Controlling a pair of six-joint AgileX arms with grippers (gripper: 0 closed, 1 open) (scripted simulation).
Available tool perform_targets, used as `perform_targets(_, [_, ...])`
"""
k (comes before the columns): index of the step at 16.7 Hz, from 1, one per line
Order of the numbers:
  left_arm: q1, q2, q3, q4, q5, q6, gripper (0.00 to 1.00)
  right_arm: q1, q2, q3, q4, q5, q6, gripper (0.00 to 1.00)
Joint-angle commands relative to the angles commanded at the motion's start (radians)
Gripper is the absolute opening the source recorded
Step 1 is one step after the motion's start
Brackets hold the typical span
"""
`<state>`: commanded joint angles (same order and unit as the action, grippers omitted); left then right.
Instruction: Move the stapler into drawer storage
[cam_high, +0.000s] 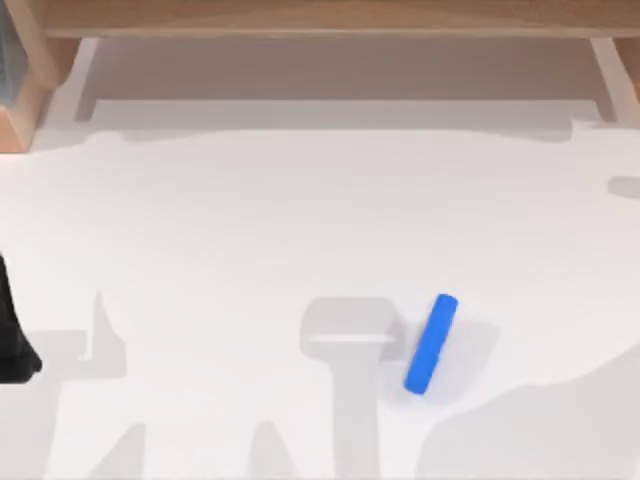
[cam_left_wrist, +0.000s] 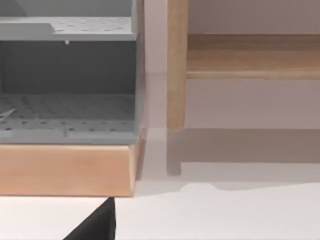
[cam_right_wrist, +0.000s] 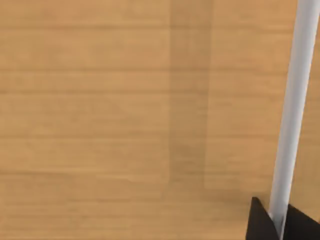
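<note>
One stapler (cam_high: 431, 344) lay slantwise on the white surface (cam_high: 250, 250), toward the right of the top view's near half, touching nothing. Our left arm (cam_high: 12, 335) showed as a dark shape at the surface's left edge, well apart from the stapler; we could not tell how its gripper stood. Its wrist view looked at a grey perforated rack (cam_left_wrist: 67, 100) on a wooden base. Our right gripper (cam_right_wrist: 280, 220) sat before a wooden panel (cam_right_wrist: 125, 120), its black tips either side of a white bar (cam_right_wrist: 295, 110), apparently closed on it. We judged that bar the drawer's handle. At the far edge stood an open wooden shelf on legs. The risk from here: a skewed grasp on so small a slanted bar could let it slip or knock it away.
</note>
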<state>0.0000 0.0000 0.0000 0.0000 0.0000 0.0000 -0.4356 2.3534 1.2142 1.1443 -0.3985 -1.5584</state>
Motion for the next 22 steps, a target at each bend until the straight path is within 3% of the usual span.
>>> perform_targets(22, [0.0, 0.0, 0.0, 0.0, 0.0, 0.0, 1.0, -0.12, -0.183, -0.434, 0.244, -0.122, 0.006, 0.0])
